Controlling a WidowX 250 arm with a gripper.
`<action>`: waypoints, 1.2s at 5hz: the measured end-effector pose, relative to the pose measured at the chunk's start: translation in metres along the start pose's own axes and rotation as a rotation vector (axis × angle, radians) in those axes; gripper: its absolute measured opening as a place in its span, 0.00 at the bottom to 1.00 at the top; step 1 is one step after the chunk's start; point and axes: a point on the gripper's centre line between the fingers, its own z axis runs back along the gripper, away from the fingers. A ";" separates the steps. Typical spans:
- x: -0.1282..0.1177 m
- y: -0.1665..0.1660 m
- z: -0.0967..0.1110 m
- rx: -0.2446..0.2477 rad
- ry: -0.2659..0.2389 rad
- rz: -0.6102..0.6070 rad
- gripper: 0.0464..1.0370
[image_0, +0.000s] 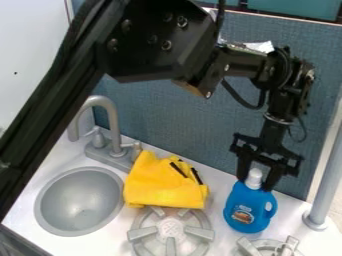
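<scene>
The black gripper (254, 176) hangs at the right side of the camera view, pointing down over the counter. Its two fingers stand on either side of the white cap of a blue bottle (247, 202), close against it, and the gripper is shut on the bottle at the cap. Upright, with a label on its front and a handle on its right, the bottle is near the back wall. Left of it lies a crumpled yellow cloth (163, 185) with black marks, partly over a grey stove burner (171, 231).
A round grey sink (79, 201) and a curved faucet (110, 112) are at the left. Another burner (268, 247) is in front of the bottle, and a grey post (325, 185) rises at the right. A blue-grey wall (180, 115) stands behind.
</scene>
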 end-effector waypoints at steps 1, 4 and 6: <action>0.003 0.002 0.004 -0.016 0.012 0.017 0.98; -0.033 0.024 0.036 -0.040 -0.108 0.027 0.97; -0.107 0.036 0.033 -0.100 -0.134 -0.040 0.97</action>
